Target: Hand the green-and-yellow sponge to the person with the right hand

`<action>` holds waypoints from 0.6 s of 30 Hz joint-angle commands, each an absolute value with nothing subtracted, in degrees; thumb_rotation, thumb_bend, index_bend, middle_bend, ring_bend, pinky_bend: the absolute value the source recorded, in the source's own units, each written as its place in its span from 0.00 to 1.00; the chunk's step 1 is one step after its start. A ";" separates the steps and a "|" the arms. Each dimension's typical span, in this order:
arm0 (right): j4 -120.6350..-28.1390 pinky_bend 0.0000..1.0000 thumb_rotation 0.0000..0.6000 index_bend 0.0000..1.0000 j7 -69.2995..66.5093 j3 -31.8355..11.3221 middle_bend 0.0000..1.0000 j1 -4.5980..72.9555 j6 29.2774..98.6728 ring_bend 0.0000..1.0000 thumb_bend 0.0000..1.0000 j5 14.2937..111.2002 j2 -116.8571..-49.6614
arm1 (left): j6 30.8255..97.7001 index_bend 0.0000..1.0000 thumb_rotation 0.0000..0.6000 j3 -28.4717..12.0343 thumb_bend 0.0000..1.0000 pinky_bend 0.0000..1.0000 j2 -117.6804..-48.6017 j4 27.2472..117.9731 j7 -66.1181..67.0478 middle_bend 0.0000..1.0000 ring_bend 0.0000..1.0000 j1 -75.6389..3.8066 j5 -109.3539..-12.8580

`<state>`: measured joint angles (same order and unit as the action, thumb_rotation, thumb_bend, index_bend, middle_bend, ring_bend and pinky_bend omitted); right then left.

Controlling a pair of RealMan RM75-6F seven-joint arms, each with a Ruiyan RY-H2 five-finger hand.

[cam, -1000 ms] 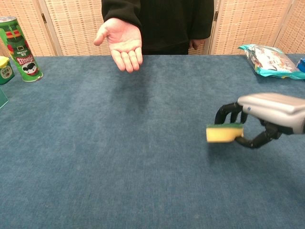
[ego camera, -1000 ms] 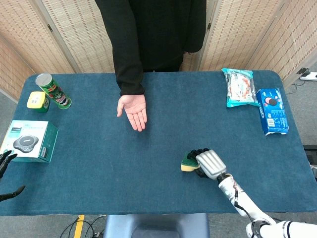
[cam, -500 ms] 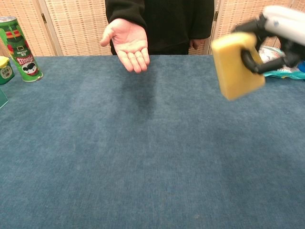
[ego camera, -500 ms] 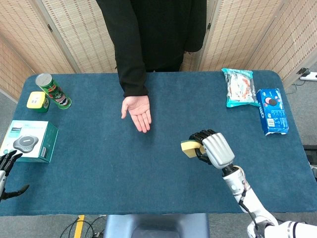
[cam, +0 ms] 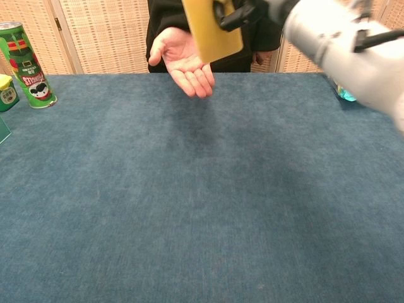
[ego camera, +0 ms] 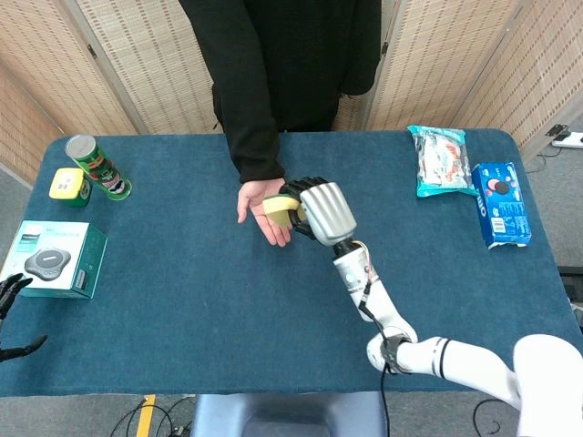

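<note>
Near left edge of table [ego camera: 182,300]: our left hand [ego camera: 11,296] barely in frame, fingers apart, holding nothing. Mid-table toward far edge: our right hand [ego camera: 319,211] pinches sponge [ego camera: 279,209] just above person's open palm [ego camera: 262,208]. We judge handover step; next, lower, loosen fingers. Far left corner: green can [cam: 24,65], label unreadable; other packaging too small.

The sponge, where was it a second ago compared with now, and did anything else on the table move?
The right hand lifted the sponge off the table's near right part and carried it up and across to the person's open palm, still gripping it. The palm shifted slightly toward it. The green can, boxed device, snack bag and cookie box stayed put; the left hand stayed at the table's edge.
</note>
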<state>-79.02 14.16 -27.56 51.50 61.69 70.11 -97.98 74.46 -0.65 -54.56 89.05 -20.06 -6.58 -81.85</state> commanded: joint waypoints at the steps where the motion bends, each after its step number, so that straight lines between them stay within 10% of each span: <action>1: -72.89 0.34 1.00 0.46 10.11 -28.38 0.35 55.67 56.69 0.29 0.32 67.49 -101.59 | 74.77 0.13 1.00 -0.72 0.26 0.25 -54.17 88.53 -21.37 0.08 0.05 -6.38 -82.06; 8: -72.91 0.03 1.00 0.03 8.07 -27.11 0.07 56.48 53.90 0.02 0.21 66.69 -99.75 | 74.97 0.13 1.00 -0.47 0.26 0.25 -54.17 88.11 -20.99 0.08 0.05 -6.16 -82.35; 18: -89.73 0.00 1.00 0.00 15.14 -25.76 0.02 50.15 62.41 0.00 0.19 67.56 -88.77 | 74.33 0.13 1.00 -0.62 0.26 0.25 -54.75 88.96 -18.44 0.08 0.05 -6.68 -82.05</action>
